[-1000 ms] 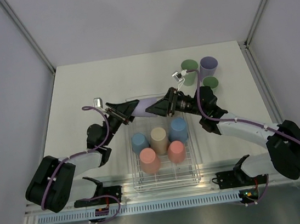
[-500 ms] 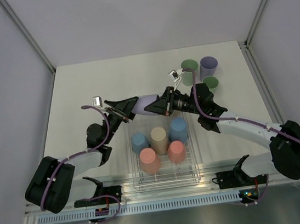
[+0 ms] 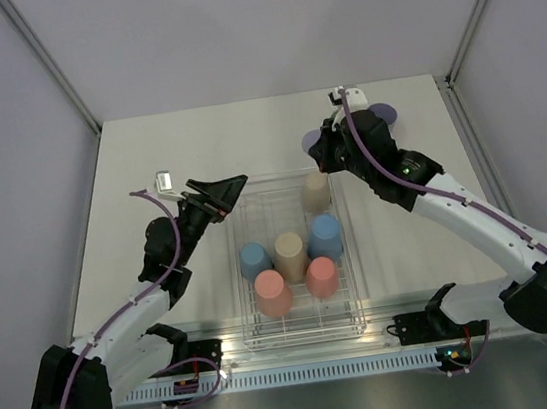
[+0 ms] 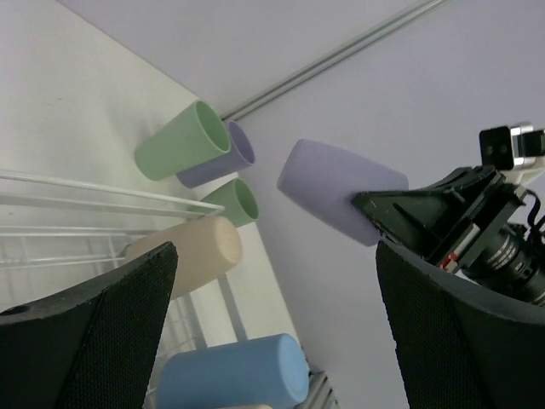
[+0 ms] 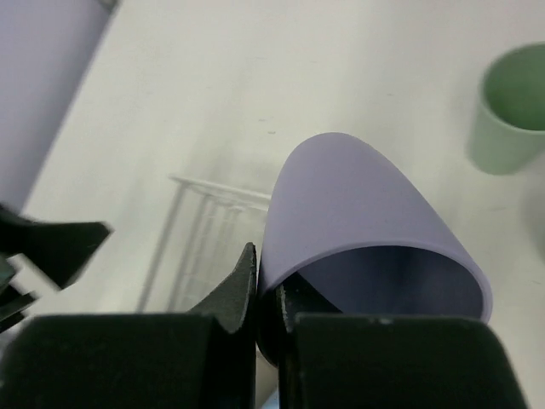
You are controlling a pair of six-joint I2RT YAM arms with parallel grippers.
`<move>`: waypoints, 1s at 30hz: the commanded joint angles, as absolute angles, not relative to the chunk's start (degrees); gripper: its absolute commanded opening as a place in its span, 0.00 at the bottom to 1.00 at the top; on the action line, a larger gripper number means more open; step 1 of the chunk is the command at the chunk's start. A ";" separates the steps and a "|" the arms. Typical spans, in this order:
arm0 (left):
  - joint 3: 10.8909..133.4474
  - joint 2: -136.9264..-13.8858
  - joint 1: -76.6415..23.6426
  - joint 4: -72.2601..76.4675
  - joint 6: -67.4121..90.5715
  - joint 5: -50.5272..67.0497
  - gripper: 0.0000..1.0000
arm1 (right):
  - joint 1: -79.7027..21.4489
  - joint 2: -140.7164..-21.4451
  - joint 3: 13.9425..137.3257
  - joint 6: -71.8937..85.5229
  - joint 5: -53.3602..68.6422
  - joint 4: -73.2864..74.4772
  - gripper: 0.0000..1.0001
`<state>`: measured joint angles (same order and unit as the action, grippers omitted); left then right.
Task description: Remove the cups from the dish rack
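Note:
The clear dish rack (image 3: 304, 323) holds several upside-down cups: beige (image 3: 315, 191), blue (image 3: 325, 236), beige (image 3: 289, 255), blue (image 3: 254, 260) and two pink ones (image 3: 272, 292) (image 3: 320, 277). My right gripper (image 5: 271, 277) is shut on the rim of a purple cup (image 5: 366, 213), one finger inside and one outside. It hangs beyond the rack's far right corner (image 3: 314, 142), and the left wrist view shows it too (image 4: 332, 187). My left gripper (image 4: 272, 332) is open and empty by the rack's far left corner (image 3: 223, 185).
On the table beyond the rack, at the far right, stand unloaded cups: two green ones (image 4: 183, 141) (image 4: 234, 200) and a purple one (image 4: 243, 149). In the top view my right arm covers most of them; only the purple one (image 3: 388, 114) peeks out. Walls close the far and side edges.
The left gripper opened and let go of the purple cup. The right gripper shut on it and carried it toward the far right. The left arm drew back left.

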<state>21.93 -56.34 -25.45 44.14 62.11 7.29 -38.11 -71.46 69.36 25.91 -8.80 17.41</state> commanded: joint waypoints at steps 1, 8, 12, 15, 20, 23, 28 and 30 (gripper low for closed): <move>26.01 -55.11 -25.22 32.18 53.71 5.97 1.00 | -35.78 -77.86 76.97 22.24 -21.18 35.40 0.01; 27.16 -54.84 -25.31 28.92 51.42 7.12 1.00 | -26.46 -88.32 81.82 20.57 -18.98 42.35 0.01; 27.33 -54.58 -25.31 28.57 50.71 7.21 1.00 | -24.26 -91.40 82.52 19.43 -17.23 41.13 0.01; 28.30 -54.76 -25.31 27.34 49.92 7.47 1.00 | -23.12 -94.74 83.41 18.72 -15.12 40.96 0.01; 31.63 -56.16 -25.40 21.82 47.55 7.65 1.00 | -22.41 -101.15 85.16 17.14 -11.96 40.17 0.01; 34.53 -57.65 -25.49 17.25 45.36 8.09 1.00 | -22.06 -104.76 87.09 16.70 -11.52 40.08 0.01; 42.95 -61.43 -26.28 6.00 40.00 9.05 1.00 | -21.53 -109.59 91.49 16.26 -11.51 40.95 0.01; 45.43 -62.57 -27.07 0.65 37.55 8.88 1.00 | -21.53 -110.74 92.63 16.17 -11.60 41.05 0.03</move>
<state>39.90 -61.36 -25.98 10.26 44.45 7.77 -21.89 -109.86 88.47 17.23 -11.44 41.06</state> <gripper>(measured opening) 0.995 0.061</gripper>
